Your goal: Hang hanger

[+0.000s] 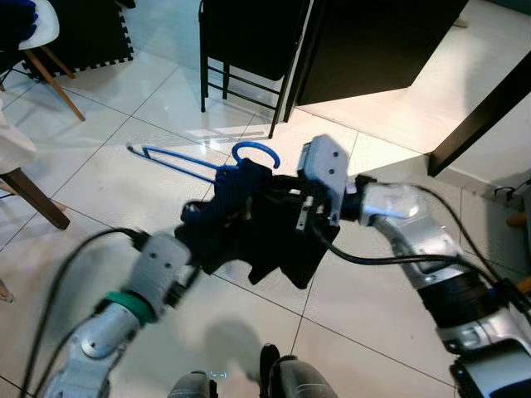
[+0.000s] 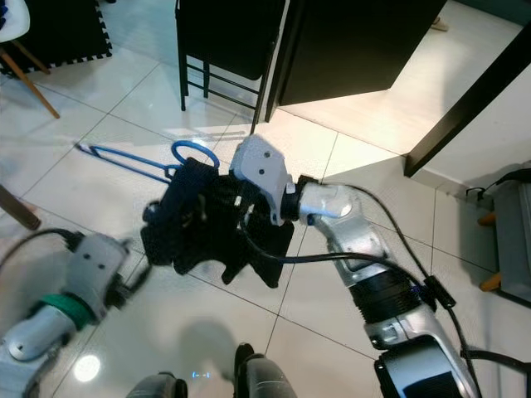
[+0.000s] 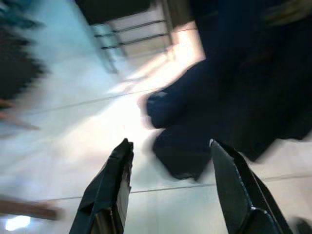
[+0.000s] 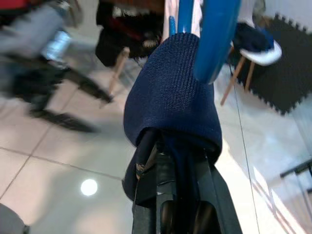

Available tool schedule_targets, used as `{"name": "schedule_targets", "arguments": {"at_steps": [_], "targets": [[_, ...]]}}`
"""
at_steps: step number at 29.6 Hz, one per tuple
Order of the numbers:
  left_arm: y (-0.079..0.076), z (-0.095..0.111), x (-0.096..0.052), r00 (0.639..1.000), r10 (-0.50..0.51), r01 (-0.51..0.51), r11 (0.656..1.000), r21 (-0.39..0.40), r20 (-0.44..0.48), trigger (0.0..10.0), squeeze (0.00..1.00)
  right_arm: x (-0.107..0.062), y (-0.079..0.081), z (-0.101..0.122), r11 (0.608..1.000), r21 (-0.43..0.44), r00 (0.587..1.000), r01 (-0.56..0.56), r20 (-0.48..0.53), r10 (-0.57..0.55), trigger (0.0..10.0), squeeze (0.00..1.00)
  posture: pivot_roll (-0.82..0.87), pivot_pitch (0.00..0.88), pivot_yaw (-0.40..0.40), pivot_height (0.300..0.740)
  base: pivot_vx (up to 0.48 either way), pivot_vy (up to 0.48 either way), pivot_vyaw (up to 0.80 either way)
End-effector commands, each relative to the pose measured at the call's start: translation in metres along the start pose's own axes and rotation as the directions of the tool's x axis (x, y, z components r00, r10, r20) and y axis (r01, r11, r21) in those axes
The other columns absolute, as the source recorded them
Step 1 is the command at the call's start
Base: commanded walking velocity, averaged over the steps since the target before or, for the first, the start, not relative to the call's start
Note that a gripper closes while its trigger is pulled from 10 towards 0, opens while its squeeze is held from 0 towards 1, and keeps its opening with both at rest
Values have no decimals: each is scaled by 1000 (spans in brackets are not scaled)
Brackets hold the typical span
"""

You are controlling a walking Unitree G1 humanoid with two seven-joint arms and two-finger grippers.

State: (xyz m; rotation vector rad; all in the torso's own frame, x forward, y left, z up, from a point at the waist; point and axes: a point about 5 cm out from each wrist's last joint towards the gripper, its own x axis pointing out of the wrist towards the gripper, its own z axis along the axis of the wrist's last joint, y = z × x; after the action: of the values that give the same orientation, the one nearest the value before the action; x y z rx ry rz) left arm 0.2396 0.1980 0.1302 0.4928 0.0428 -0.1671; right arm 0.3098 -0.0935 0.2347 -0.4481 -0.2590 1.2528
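Observation:
A blue hanger (image 1: 170,160) with its hook (image 1: 255,151) pointing up is held above the tiled floor. A dark navy knitted garment (image 1: 249,236) drapes from it. My right gripper (image 4: 170,195) is shut on the garment just below the hanger's neck, and the cloth folds over its fingers. The blue hanger (image 4: 214,34) rises just beyond them. My left gripper (image 3: 170,144) is open, its two fingers apart beside the garment's (image 3: 234,97) lower left edge with nothing between them. The left arm (image 1: 158,274) is blurred.
A black metal chair (image 1: 249,50) and a dark cabinet (image 1: 373,41) stand ahead. At the far left are a white-seated wooden chair (image 1: 37,33), a black foam mat (image 1: 91,33) and a wooden furniture leg (image 1: 33,199). White floor tiles (image 1: 99,174) lie under the hanger.

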Motion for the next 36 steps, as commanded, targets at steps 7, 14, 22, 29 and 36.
{"name": "schedule_targets", "arguments": {"at_steps": [7,14,22,29,36], "targets": [[14,-9,9,1000,5,-4,994,109,-11,10000,0,-5,15,29,991,3,982,-135,138,133,0,0,72,117,-53,740,0,0,0],[-7,-9,15,950,-312,312,943,-115,12,10000,0,0,16,42,988,-16,975,-154,159,155,0,0,52,114,-42,740,0,0,0],[-2,1,-14,843,-532,536,817,-215,78,10000,0,-4,12,34,993,-12,988,-119,102,119,0,0,40,120,-33,740,0,0,0],[12,12,-66,728,-683,680,709,-189,56,10000,0,-12,13,27,994,17,992,-105,67,104,0,0,68,133,-44,740,0,0,0],[-12,4,-44,755,-655,655,754,-55,28,10000,0,-7,13,40,990,14,982,-139,129,136,0,0,73,131,-54,740,0,0,0]]}}
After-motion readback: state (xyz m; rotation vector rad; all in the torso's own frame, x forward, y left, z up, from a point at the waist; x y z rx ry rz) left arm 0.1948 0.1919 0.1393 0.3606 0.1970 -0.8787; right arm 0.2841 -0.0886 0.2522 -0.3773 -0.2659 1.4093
